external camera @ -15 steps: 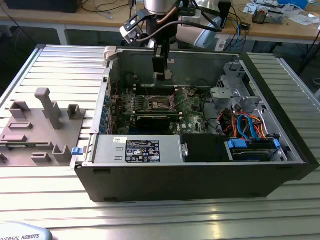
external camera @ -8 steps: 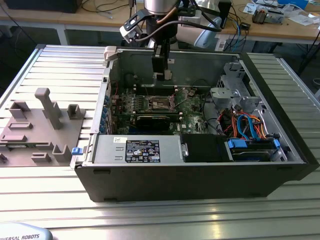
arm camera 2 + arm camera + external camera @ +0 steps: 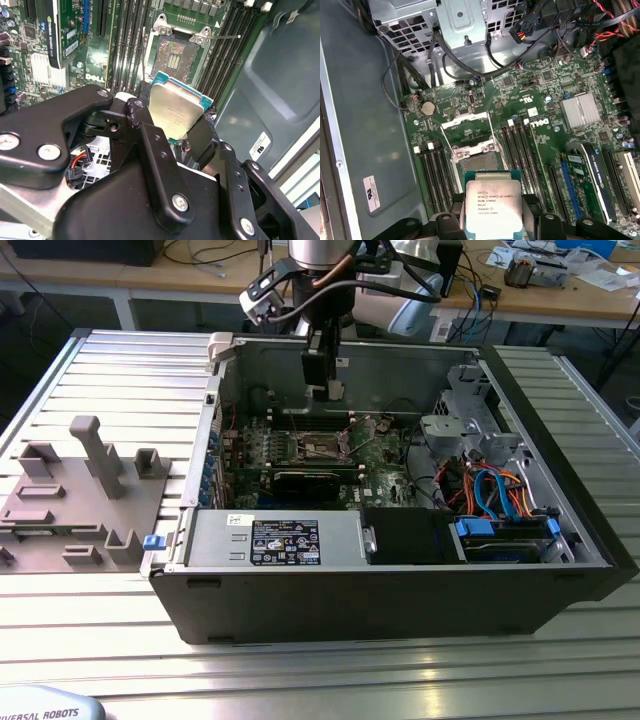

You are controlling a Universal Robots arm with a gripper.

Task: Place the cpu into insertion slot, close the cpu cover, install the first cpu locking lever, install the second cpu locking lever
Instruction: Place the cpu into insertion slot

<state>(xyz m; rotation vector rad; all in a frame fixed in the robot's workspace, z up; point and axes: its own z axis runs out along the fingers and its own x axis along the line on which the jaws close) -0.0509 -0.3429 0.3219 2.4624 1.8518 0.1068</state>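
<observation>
Our black gripper point(image 3: 172, 125) pinches the small flat square cpu with the dull silver-grey metal top point(image 3: 492, 206) by two opposite edges. The chip hangs over the green motherboard point(image 3: 540, 120), near the open socket point(image 3: 477, 162) but not seated in it. The thin silvery cpu cover point(image 3: 466, 121) stands raised just beside the socket. We judge the chip light and stiff, with a delicate underside. It should be held level, and only by its edges.
</observation>
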